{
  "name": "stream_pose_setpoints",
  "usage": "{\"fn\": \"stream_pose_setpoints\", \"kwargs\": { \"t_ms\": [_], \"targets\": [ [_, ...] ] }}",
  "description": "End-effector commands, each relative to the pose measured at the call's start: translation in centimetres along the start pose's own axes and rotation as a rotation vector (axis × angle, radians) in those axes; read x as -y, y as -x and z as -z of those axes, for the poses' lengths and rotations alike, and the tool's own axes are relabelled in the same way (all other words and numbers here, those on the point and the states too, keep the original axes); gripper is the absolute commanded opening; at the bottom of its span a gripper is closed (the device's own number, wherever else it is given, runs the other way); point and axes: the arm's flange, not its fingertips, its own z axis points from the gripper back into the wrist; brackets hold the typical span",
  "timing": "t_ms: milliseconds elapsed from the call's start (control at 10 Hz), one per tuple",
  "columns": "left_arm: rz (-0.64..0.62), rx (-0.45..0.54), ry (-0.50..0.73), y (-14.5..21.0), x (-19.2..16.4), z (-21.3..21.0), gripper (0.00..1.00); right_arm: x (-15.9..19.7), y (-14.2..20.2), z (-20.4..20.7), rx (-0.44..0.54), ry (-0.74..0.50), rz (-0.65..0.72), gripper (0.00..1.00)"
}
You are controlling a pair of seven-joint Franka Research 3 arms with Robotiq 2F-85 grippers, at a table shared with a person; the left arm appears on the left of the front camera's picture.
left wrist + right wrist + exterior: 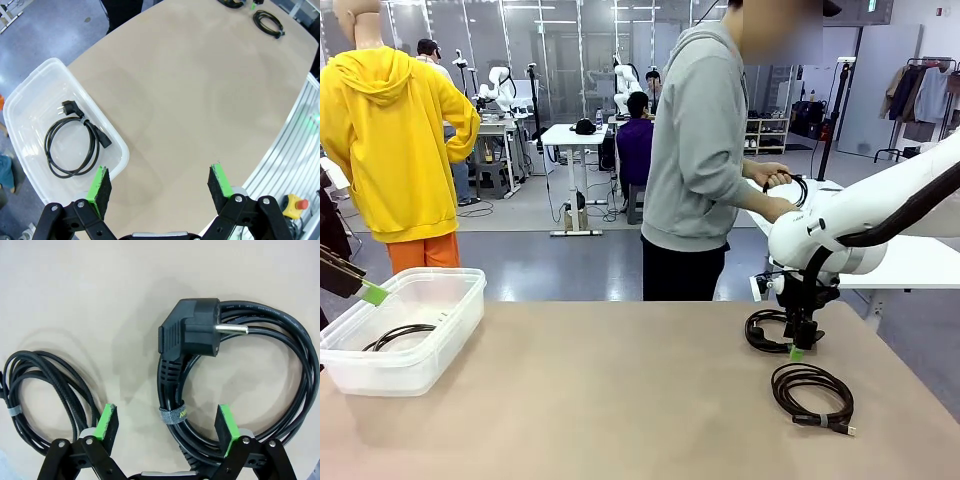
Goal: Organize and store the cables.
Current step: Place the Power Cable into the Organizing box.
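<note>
under right wrist, coiled cable flat, plug pin pointing picture-right; right fingers spread astride; left fingers spread.

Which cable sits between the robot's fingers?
The coil with the big angled plug, straddled by the open right gripper; the thinner coil lies outside it.

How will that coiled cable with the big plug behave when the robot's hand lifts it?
The coiled cable will probably sag yet keep its ring, since a strap binds its loops. The far side of the loop likely hangs lowest. Its rubbery-looking jacket should not slip between the right hand's green pads.
</note>
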Motion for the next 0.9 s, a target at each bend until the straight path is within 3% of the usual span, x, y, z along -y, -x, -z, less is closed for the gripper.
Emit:
{"fn": "stream_pose_setpoints", "kwargs": {
  "t_ms": [0,100,200,400,800],
  "targets": [
    [-0.013,-0.006,-0.016,-0.23,0.27,-0.06,0.98,0.85,-0.36,0.24,-0.021,0.011,0.034,0.85],
    [-0.013,-0.006,-0.016,-0.23,0.27,-0.06,0.98,0.87,-0.36,0.33,-0.026,0.007,0.033,0.71],
    [-0.013,-0.006,-0.016,-0.23,0.27,-0.06,0.98,0.78,-0.49,0.48,-0.037,0.011,0.025,0.32],
    [-0.013,-0.006,-0.016,-0.23,0.27,-0.06,0.98,0.53,-0.89,0.38,-0.047,0.015,0.014,0.0],
    [-0.013,-0.006,-0.016,-0.23,0.27,-0.06,0.98,0.44,-0.94,0.09,-0.05,0.02,0.019,0.0]
  ]
}}
